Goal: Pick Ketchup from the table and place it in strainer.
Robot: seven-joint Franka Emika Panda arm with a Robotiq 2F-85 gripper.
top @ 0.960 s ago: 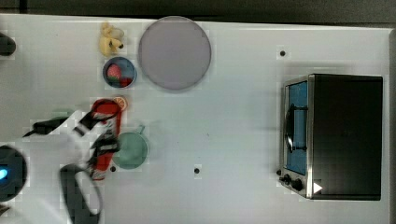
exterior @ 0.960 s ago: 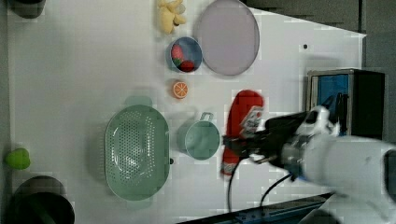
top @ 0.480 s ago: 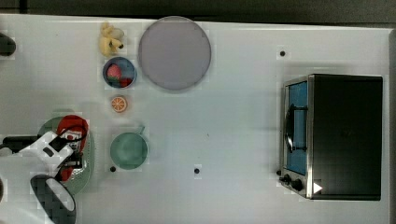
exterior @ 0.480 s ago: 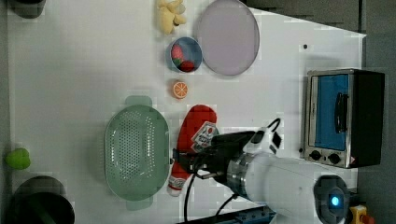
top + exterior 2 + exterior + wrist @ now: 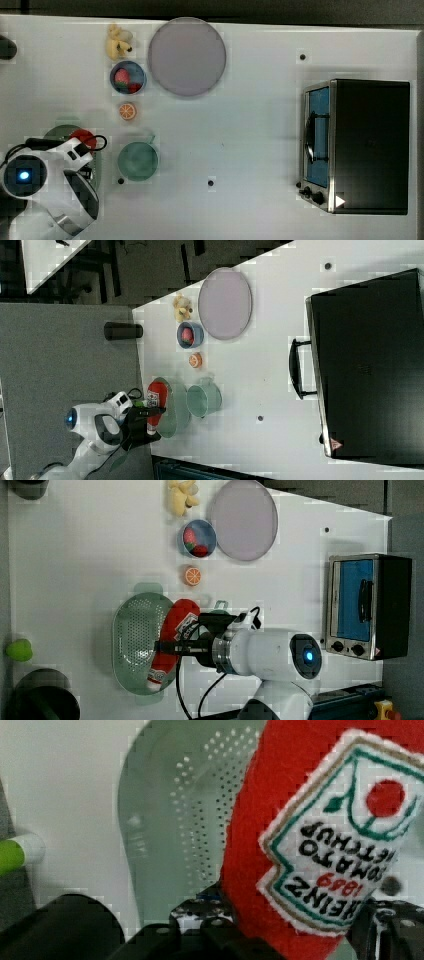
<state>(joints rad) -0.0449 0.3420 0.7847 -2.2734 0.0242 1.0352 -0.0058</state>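
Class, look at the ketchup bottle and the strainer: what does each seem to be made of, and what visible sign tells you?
Ketchup bottle: probably plush fabric, matte and fuzzy, with a label edged like stitching. Strainer: likely moulded plastic, pale green with a slight sheen and rows of small punched holes.

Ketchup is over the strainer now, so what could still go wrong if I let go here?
The ketchup, held in the gripper, hangs lengthwise over the strainer near its right rim in the left view; released, it could tip out over that rim. The green cup stands close beside, so a fall might knock it.
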